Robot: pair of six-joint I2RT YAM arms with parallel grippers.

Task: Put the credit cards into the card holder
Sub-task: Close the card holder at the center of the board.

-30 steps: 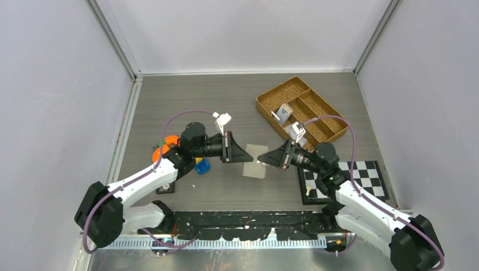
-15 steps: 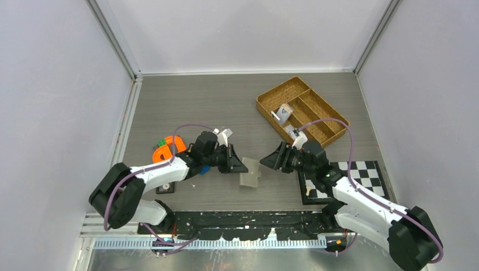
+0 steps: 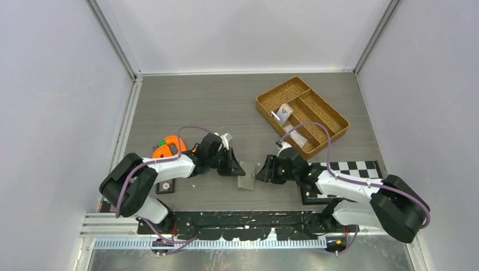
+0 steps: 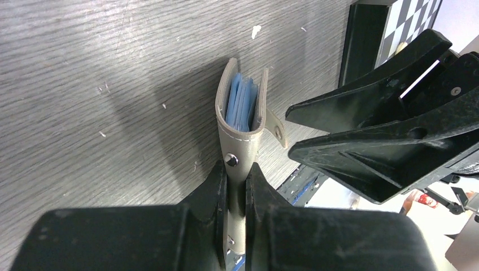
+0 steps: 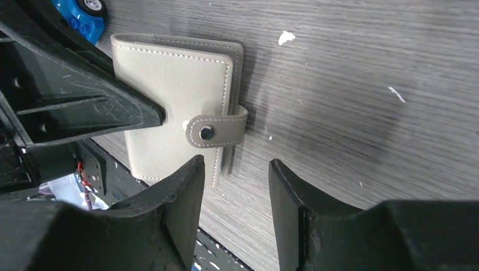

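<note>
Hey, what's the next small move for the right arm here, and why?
Probably ease the right end effector forward, close it on the snap tab, and draw that cover outward. The left end effector is shut on the card holder, holding it on edge. The holder gapes only slightly, showing its blue pockets. The right jaws stand open just short of the tab.

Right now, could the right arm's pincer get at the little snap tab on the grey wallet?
Probably yes. The right pincer stands open just short of the snap tab, with nothing between them. The left pincer grips the card holder away from the tab.
</note>
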